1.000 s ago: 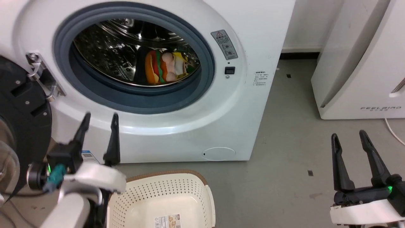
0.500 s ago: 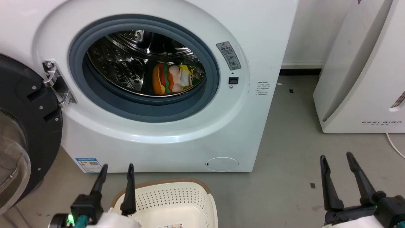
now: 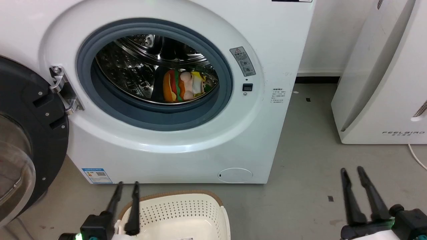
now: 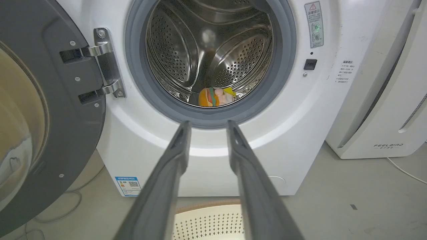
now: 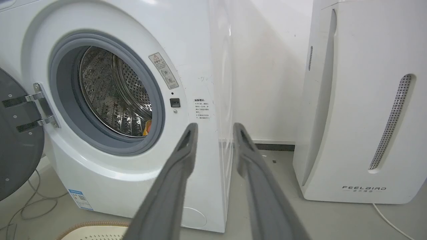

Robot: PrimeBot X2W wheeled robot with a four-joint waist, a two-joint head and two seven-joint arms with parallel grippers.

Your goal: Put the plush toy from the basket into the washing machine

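Note:
The burger-shaped plush toy lies inside the steel drum of the white washing machine, and it shows as the plush toy low in the drum in the left wrist view. An orange sliver of the plush toy peeks past the porthole rim. The dark round door stands swung open at the left. The cream basket sits on the floor before the machine; no toy shows in its visible part. My left gripper hovers open over the basket's left rim. My right gripper is open, holding nothing, at the lower right.
The white FEELBIRD appliance stands to the right of the washer, with a white cable on the grey floor beside it. Loose cables lie under the open door. Bare floor separates the two appliances.
The head camera tilted up, shifting the scene down. My left gripper dropped back from the washer front to above the basket rim. Both grippers' fingers stand closer together.

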